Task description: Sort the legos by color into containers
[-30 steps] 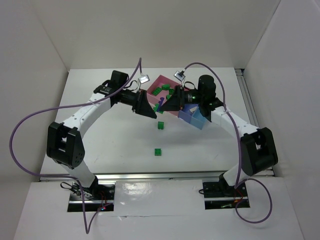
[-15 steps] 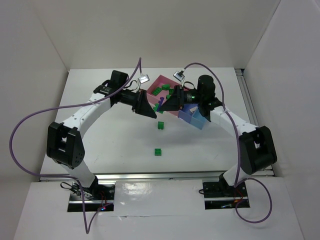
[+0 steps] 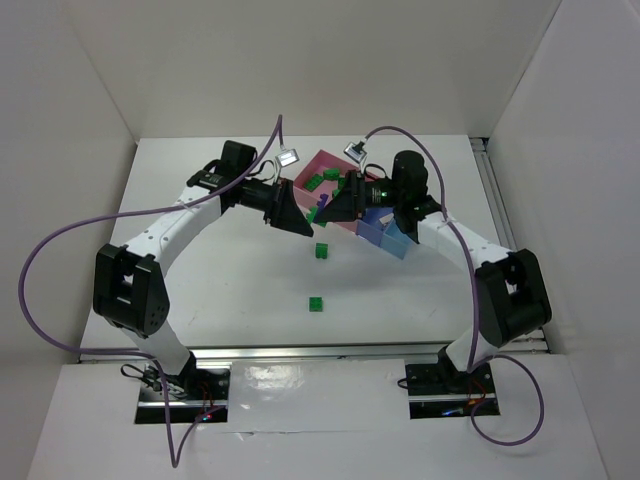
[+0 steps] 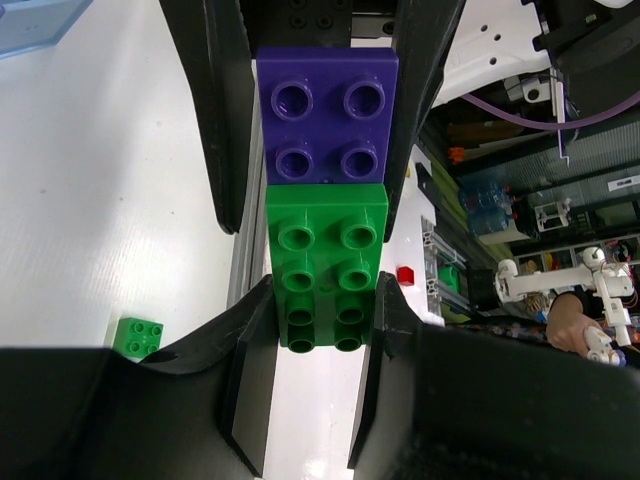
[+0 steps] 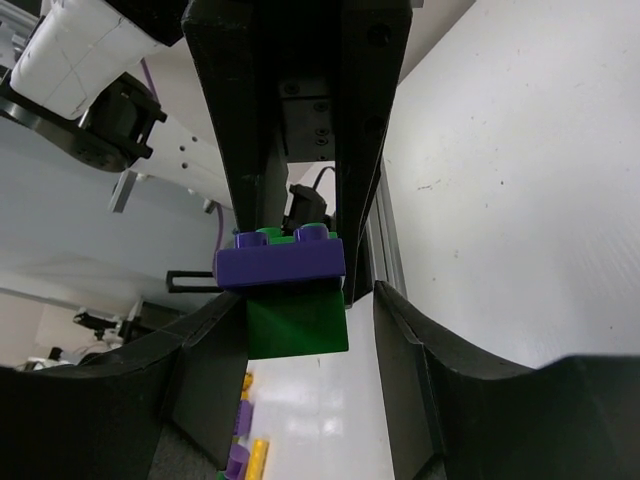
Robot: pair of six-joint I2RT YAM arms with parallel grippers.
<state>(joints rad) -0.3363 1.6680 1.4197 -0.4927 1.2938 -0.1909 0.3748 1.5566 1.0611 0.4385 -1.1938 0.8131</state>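
While left tool (image 4: 323,300) clamps green brick (image 4: 325,250) and right tool (image 5: 310,308) gapes off purple brick (image 4: 327,125), unsplit pair could get binned together.

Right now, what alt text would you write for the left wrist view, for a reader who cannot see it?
The left gripper clamps a green brick that is joined to a purple brick, whose sides the right gripper's fingers flank. A loose green brick lies on the white table at lower left.
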